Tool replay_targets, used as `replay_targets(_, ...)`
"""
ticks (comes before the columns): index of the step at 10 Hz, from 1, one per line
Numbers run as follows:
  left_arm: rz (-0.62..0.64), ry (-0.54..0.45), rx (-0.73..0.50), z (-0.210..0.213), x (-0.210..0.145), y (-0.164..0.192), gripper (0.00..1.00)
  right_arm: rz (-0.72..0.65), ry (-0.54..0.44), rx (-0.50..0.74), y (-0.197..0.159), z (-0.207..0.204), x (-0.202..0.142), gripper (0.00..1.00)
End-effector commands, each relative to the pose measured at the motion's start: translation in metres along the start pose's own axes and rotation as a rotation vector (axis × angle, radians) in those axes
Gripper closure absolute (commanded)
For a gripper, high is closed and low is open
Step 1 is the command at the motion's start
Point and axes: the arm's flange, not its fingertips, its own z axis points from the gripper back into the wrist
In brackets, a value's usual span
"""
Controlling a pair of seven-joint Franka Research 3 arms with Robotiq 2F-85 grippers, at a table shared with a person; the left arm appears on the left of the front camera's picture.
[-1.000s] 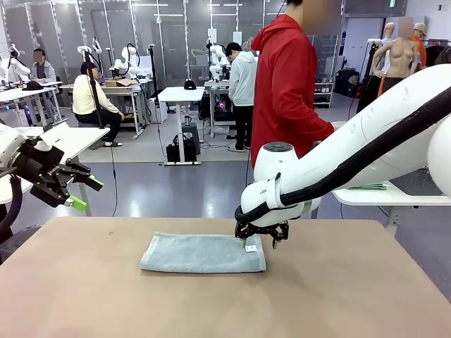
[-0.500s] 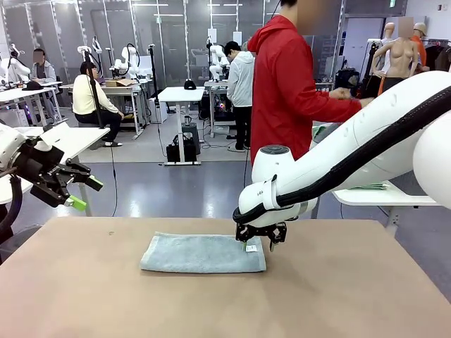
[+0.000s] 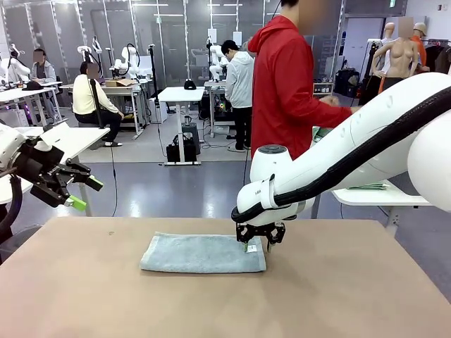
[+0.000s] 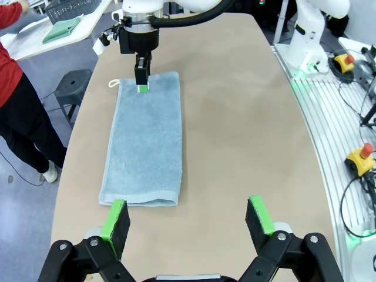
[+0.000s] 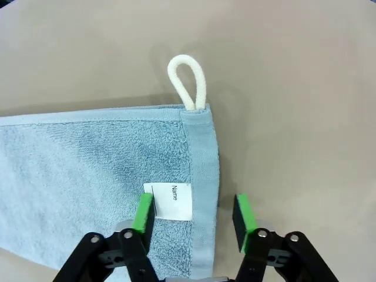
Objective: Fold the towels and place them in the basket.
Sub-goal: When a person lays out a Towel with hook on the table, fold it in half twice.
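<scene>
A light blue towel (image 3: 201, 253) lies folded lengthwise on the brown table (image 3: 338, 296), long side across the front view. My right gripper (image 3: 255, 246) stands down on its right end, jaws a little apart. In the right wrist view the gripper (image 5: 194, 214) straddles the hem beside the white name label (image 5: 170, 201); one fingertip (image 5: 144, 212) rests on the cloth, the other over the table. A white hanging loop (image 5: 188, 82) sticks out of the corner. My left gripper (image 3: 88, 195) hangs open at the left, above the table's edge. A dark basket (image 4: 73, 7) and a green towel (image 4: 61, 28) sit on a white side table.
A person in a red top (image 3: 285, 84) stands at the far side, reaching toward the white side table (image 3: 380, 196) at the right. The left wrist view has the blue towel (image 4: 147, 141) stretching away toward the right gripper (image 4: 141, 79).
The right gripper's jaws have narrowed around the towel's hem and the arm has shifted slightly left. The person's arm has moved over the side table. The left arm is still.
</scene>
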Motion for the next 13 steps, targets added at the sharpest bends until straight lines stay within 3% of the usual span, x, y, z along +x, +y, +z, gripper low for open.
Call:
replay_targets(1,0.004,0.004,0.009,0.001,0.002,0.001,0.0,-0.029,-0.01,-0.046,0.009,-0.004,0.006,0.39)
replay_targets(2,0.004,0.004,0.009,0.001,0.002,0.001,0.0,-0.018,-0.014,-0.053,0.01,-0.004,0.006,0.39)
replay_targets(5,0.004,0.004,0.009,0.001,0.002,0.001,0.0,-0.029,-0.002,-0.056,0.01,-0.004,0.006,0.73)
replay_targets(6,0.004,0.004,0.009,0.001,0.002,0.001,0.0,-0.028,-0.001,-0.06,0.01,-0.004,0.006,0.78)
replay_targets(7,0.004,0.004,0.009,0.001,0.002,0.001,0.0,-0.028,0.0,-0.064,0.01,-0.004,0.005,0.92)
replay_targets(8,0.004,0.004,0.009,0.001,0.002,0.001,0.0,-0.028,0.001,-0.068,0.01,-0.004,0.006,0.97)
replay_targets(10,0.004,0.004,0.009,0.001,0.002,0.001,0.0,-0.02,0.003,-0.065,0.007,-0.003,0.006,1.0)
replay_targets(13,0.004,0.004,0.009,0.001,0.002,0.001,0.0,-0.031,-0.019,-0.063,-0.03,0.02,0.004,1.0)
